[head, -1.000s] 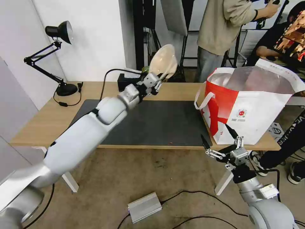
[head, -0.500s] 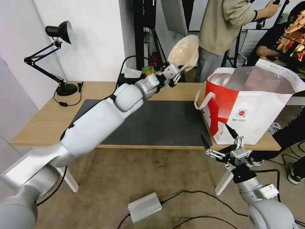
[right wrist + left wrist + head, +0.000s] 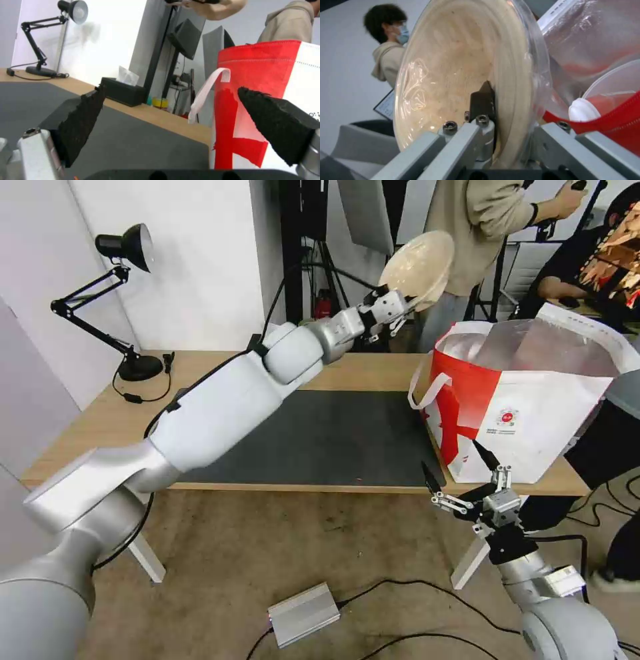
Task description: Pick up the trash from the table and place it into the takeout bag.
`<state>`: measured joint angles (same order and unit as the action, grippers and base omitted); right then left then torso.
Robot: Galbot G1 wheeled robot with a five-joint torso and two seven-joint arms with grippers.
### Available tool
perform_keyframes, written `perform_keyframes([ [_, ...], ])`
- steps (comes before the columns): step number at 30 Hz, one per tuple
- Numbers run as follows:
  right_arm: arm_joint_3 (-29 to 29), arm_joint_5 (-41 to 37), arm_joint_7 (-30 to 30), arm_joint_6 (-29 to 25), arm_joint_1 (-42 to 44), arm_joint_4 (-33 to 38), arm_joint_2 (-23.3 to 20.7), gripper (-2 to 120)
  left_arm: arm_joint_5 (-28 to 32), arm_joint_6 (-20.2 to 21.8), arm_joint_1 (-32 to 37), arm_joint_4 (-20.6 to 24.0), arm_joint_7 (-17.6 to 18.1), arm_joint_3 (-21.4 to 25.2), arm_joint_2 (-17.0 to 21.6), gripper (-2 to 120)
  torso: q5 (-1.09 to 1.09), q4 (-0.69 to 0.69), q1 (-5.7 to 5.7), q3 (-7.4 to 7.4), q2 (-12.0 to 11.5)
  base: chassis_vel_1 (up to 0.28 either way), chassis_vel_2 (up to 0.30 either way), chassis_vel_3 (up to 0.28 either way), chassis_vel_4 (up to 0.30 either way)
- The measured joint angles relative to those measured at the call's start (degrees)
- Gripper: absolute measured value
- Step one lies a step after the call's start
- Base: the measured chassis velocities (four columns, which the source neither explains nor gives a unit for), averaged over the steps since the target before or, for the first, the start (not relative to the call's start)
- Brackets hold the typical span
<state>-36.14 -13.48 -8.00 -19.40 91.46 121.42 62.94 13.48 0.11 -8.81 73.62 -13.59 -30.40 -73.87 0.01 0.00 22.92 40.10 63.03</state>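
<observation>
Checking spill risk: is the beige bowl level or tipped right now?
Tipped. The left gripper holds the beige bowl by its rim, standing nearly on edge.

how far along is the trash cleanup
Nearly done, it seems. The dark mat carries no trash, and a clear plastic container and a white item sit inside the takeout bag. The left gripper holds the beige bowl beside the bag's opening, not yet released. The right gripper waits open near the table edge.
</observation>
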Motion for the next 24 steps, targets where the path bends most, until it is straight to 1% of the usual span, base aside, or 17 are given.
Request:
perform_keyframes([
  [2, 0.0, 0.0, 0.0, 0.0, 0.0, 0.0, 0.0, 99, -1.3, -0.8, -1.2, -1.8, -0.6, -0.6, -1.5, 2, 0.0, 0.0, 0.0, 0.0, 0.0, 0.0, 0.0, 0.0, 0.0],
  [4, 0.0, 0.0, 0.0, 0.0, 0.0, 0.0, 0.0, 99, -1.6, -1.1, -1.5, -2.4, -0.7, -0.8, -2.0, 2, 0.0, 0.0, 0.0, 0.0, 0.0, 0.0, 0.0, 0.0, 0.0],
  [7, 0.0, 0.0, 0.0, 0.0, 0.0, 0.0, 0.0, 99, -3.6, -1.9, -2.7, -4.7, -1.3, -1.4, -4.2, 2, 0.0, 0.0, 0.0, 0.0, 0.0, 0.0, 0.0, 0.0, 0.0],
  [9, 0.0, 0.0, 0.0, 0.0, 0.0, 0.0, 0.0, 99, -4.2, -2.2, -3.0, -5.2, -1.5, -1.5, -4.7, 2, 0.0, 0.0, 0.0, 0.0, 0.0, 0.0, 0.0, 0.0, 0.0],
  [12, 0.0, 0.0, 0.0, 0.0, 0.0, 0.0, 0.0, 99, -6.0, -3.2, -3.8, -7.2, -1.9, -2.2, -6.6, 2, 0.0, 0.0, 0.0, 0.0, 0.0, 0.0, 0.0, 0.0, 0.0],
  [13, 0.0, 0.0, 0.0, 0.0, 0.0, 0.0, 0.0, 99, -6.0, -3.2, -3.8, -7.2, -1.9, -2.2, -6.6, 2, 0.0, 0.0, 0.0, 0.0, 0.0, 0.0, 0.0, 0.0, 0.0],
  [15, 0.0, 0.0, 0.0, 0.0, 0.0, 0.0, 0.0, 99, -7.4, -4.2, -4.2, -9.0, -2.0, -2.4, -8.2, 2, 0.0, 0.0, 0.0, 0.0, 0.0, 0.0, 0.0, 0.0, 0.0],
  [16, 0.0, 0.0, 0.0, 0.0, 0.0, 0.0, 0.0, 99, -7.4, -4.2, -4.2, -9.0, -2.0, -2.4, -8.2, 2, 0.0, 0.0, 0.0, 0.0, 0.0, 0.0, 0.0, 0.0, 0.0],
  [20, 0.0, 0.0, 0.0, 0.0, 0.0, 0.0, 0.0, 99, -9.7, -5.5, -4.3, -11.5, -2.2, -2.8, -10.8, 2, 0.0, 0.0, 0.0, 0.0, 0.0, 0.0, 0.0, 0.0, 0.0],
  [21, 0.0, 0.0, 0.0, 0.0, 0.0, 0.0, 0.0, 99, -9.7, -5.5, -4.3, -11.5, -2.2, -2.8, -10.8, 2, 0.0, 0.0, 0.0, 0.0, 0.0, 0.0, 0.0, 0.0, 0.0],
  [24, 0.0, 0.0, 0.0, 0.0, 0.0, 0.0, 0.0, 99, -12.1, -7.2, -4.4, -14.0, -2.9, -2.7, -13.2, 2, 0.0, 0.0, 0.0, 0.0, 0.0, 0.0, 0.0, 0.0, 0.0],
])
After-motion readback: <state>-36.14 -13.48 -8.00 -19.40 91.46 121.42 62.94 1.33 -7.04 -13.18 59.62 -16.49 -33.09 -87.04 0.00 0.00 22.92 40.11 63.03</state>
